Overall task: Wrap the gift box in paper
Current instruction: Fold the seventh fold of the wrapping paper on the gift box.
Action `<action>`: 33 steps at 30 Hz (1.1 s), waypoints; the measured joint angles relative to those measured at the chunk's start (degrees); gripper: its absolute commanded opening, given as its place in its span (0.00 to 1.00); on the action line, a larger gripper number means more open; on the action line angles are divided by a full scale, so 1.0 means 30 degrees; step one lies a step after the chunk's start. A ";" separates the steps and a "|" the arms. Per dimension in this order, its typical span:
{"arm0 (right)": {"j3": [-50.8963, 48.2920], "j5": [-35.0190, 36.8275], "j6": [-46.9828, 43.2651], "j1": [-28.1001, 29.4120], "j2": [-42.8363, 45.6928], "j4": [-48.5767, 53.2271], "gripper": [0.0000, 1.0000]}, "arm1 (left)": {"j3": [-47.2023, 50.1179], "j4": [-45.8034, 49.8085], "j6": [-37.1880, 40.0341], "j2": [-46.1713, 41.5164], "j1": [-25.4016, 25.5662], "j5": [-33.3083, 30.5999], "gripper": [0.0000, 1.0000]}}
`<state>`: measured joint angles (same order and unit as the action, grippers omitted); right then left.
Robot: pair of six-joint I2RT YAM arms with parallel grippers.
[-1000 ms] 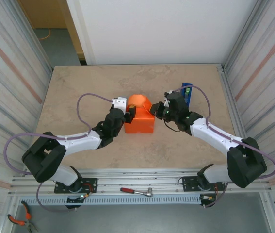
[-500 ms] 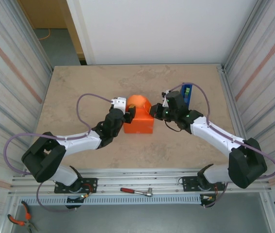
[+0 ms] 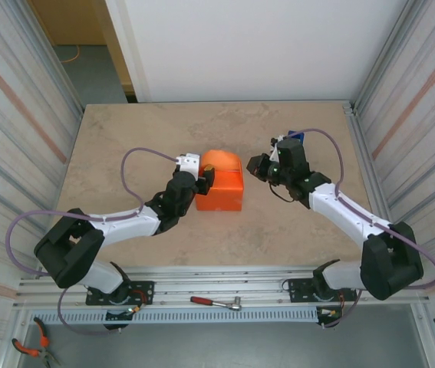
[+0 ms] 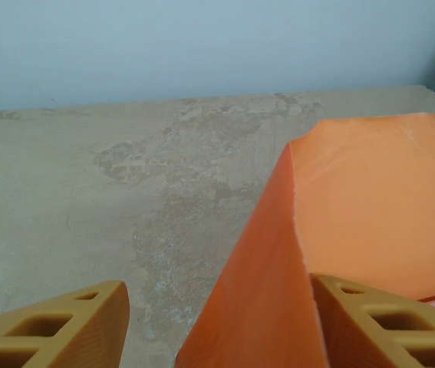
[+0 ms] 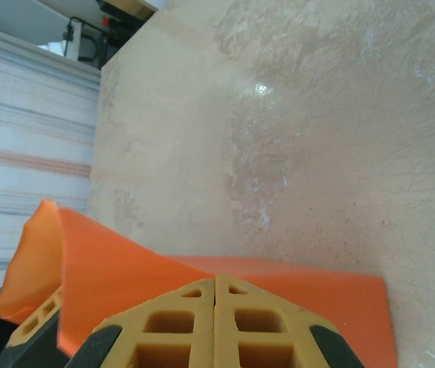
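Observation:
The orange paper point(image 3: 220, 185) is folded over a blocky shape in the middle of the table; the gift box is hidden under it. A rounded flap of paper stands up at the far side. My left gripper point(image 3: 205, 179) is at the parcel's left edge. In the left wrist view this gripper point(image 4: 217, 287) is open, a paper point(image 4: 355, 215) corner rises between the fingers, and the right finger point(image 4: 386, 322) touches it. My right gripper point(image 3: 255, 165) is shut on nothing, a short way right of the parcel. In the right wrist view its fingertips point(image 5: 215, 287) meet, with the paper point(image 5: 117, 264) beyond them.
A blue tape dispenser point(image 3: 298, 139) stands behind the right wrist, mostly covered by it. A wrench point(image 3: 215, 303) lies on the front rail and pliers point(image 3: 30, 349) at the bottom left. Ribbed walls close both sides of the stone-patterned table point(image 3: 125, 138).
My right gripper has drawn back to the right, away from the parcel. The far paper flap has gone from a fold creased at its right side to a wider rounded one. The left arm has stayed put.

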<state>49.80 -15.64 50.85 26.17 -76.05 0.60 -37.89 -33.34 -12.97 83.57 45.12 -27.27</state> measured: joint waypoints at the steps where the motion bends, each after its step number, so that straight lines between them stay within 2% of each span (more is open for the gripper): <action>1: 0.0007 -0.0087 0.0058 0.0029 -0.0240 -0.0131 0.00 | 0.0000 0.0000 0.0000 0.0000 0.0000 0.0000 0.63; 13: 0.0080 0.0219 0.0423 0.1603 -0.1326 -0.0940 0.00 | 0.0015 -0.0007 -0.0124 0.0000 0.0000 -0.0015 0.63; 23: 0.0342 0.1078 0.0291 0.2025 -0.1508 -0.0925 0.00 | 0.0066 -0.0138 -0.0131 0.0000 0.0000 -0.0036 0.63; 33: 0.1603 0.2557 -0.2222 0.4153 -0.2033 0.0517 0.00 | 0.0233 -0.0226 -0.0182 -0.0109 0.0000 -0.0117 0.63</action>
<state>54.61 -7.97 44.18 38.63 -82.15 2.15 -37.19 -34.02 -13.52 83.24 45.12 -27.62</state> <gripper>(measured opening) 0.061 0.634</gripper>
